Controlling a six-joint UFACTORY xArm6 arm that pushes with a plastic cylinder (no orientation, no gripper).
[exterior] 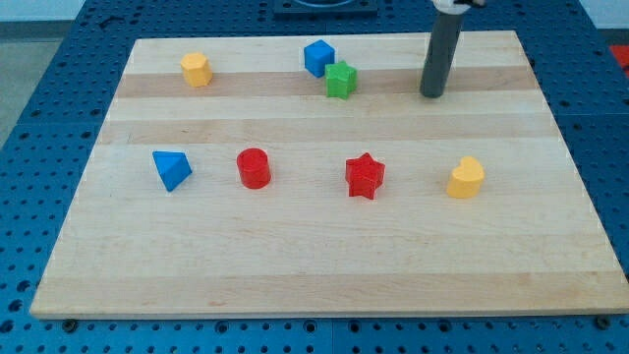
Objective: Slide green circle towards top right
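Observation:
The only green block (341, 80) sits near the view's top, a little right of centre. Its outline looks star-like rather than round. It touches or nearly touches a blue cube (317, 57) up and to its left. My tip (430, 94) rests on the wooden board (314, 265) to the right of the green block, about a block's width and a half away from it and not touching any block. The rod rises straight up and out of the view's top.
A yellow hexagon (196, 69) lies at the top left. Across the middle row stand a blue triangle (172, 169), a red cylinder (254, 168), a red star (365, 176) and a yellow heart (466, 178). A blue perforated table surrounds the board.

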